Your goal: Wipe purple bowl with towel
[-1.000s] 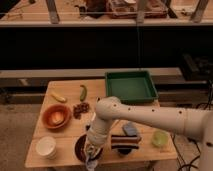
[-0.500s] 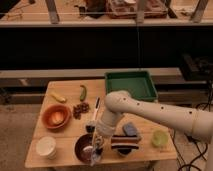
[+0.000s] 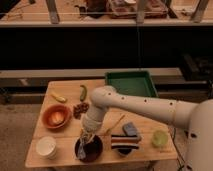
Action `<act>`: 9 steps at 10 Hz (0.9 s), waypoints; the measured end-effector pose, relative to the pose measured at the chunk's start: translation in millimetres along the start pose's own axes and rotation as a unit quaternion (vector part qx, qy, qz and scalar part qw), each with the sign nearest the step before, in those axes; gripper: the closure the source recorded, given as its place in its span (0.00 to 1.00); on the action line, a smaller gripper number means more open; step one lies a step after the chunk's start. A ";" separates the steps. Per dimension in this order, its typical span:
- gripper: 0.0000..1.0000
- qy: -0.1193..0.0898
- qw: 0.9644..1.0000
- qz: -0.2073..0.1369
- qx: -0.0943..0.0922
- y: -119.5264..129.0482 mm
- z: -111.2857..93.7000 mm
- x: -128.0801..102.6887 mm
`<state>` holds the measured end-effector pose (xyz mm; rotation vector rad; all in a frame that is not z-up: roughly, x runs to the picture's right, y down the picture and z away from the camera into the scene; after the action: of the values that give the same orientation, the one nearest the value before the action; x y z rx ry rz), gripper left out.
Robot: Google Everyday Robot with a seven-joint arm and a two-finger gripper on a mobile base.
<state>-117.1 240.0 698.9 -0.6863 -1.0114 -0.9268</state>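
To the left of your claw (image 3: 86,137) a white cup (image 3: 46,147) stands on the bench (image 3: 65,137). The claw grips the towel (image 3: 82,150), which hangs into the purple bowl (image 3: 95,150) directly under it. To the right of it lies a striped cloth (image 3: 124,142).

White arm (image 3: 137,103), claw (image 3: 86,142) over purple bowl (image 3: 97,151)

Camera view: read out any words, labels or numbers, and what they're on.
No readable text anywhere: none on the white cup, green tray, orange bowl or striped cloth. The gripper sits over the purple bowl, at the towel.
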 end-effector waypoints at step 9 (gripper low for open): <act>1.00 -0.020 0.999 0.014 -0.021 73.1 7.3 -42.4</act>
<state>-64.8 292.9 658.1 -0.7553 -1.0168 -0.9154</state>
